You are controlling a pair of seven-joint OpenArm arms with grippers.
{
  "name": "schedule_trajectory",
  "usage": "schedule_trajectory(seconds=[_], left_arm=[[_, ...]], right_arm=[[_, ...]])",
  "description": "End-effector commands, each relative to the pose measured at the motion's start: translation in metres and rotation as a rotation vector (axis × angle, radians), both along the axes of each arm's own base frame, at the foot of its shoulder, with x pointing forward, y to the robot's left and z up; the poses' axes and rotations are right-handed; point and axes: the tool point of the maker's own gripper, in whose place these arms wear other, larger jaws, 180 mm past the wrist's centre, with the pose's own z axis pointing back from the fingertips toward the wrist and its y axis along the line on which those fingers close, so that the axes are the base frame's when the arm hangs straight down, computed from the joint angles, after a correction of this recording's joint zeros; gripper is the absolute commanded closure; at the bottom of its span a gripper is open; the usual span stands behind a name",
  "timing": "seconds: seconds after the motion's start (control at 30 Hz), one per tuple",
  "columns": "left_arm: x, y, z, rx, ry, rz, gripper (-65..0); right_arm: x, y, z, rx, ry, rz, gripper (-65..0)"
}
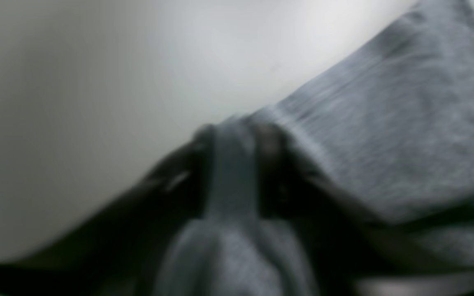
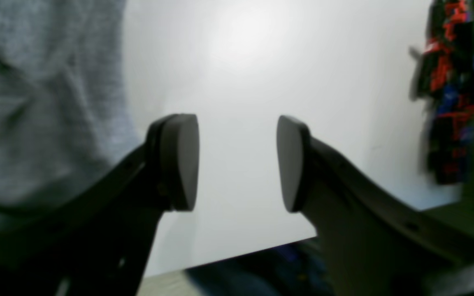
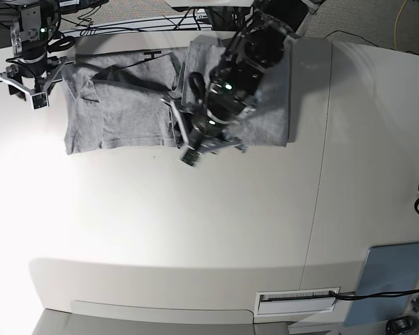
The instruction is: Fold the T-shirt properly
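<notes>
Two arms over a white table [image 3: 195,223], and the grey T-shirt [image 3: 119,112] is spread along the far edge of it in the base view, plain side up as far as I can see. It's wrinkled and partly doubled over near the middle, with one flat part lying out past the left arm.

Left gripper [image 3: 195,143] is up above the near edge of the shirt, around the middle. From its wrist cam it's all pretty blurry, but a strip of grey cloth [image 1: 231,172] runs up between the two dark fingers [image 1: 272,144], though that's just the shirt [image 1: 385,123] lying below and the gripper is holding nothing. More fabric fans out to the right of that, and bare table [image 1: 97,102] fills the rest of the view.

Right gripper [image 3: 29,84] is at the far left corner of the table, just off the shirt's end. Its wrist cam shows the pads [image 2: 179,160] wide apart with only white table [image 2: 241,82] between them, so it's open and holding nothing. Grey shirt [image 2: 35,102] is off to the side of one finger there.
</notes>
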Motion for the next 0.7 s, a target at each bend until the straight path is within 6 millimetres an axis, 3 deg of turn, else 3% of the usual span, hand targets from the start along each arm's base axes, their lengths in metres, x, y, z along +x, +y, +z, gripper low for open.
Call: schedule_trajectory(seconds=[0.0, 0.07, 0.17, 0.27, 0.43, 0.67], left_arm=[[0.012, 0.002, 0.021, -0.058, -0.045, 0.030, -28.8], [0.014, 0.012, 0.031, -0.129, -0.033, 0.036, -35.2], [0.007, 0.024, 0.053, -0.247, -0.038, 0.007, -35.6], [-0.002, 0.043, 0.061, -0.302, -0.049, 0.023, -35.6], [-0.019, 0.080, 0.048, -0.264, -0.055, 0.037, -35.6], [-0.038, 0.104, 0.060, -0.346, -0.076, 0.075, -35.6]], right_arm=[[0.010, -0.003, 0.011, 0.001, -0.032, 0.006, -30.1], [0.016, 0.003, 0.010, 0.094, -0.032, 0.000, -30.1], [0.029, 0.009, 0.020, 0.218, -0.067, 0.012, -30.1], [0.031, 0.004, 0.022, 0.278, -0.075, 0.012, -30.1], [0.031, -0.006, 0.004, 0.412, -0.050, -0.034, -30.1], [0.042, -0.001, -0.025, 0.633, 0.017, -0.071, -30.1]])
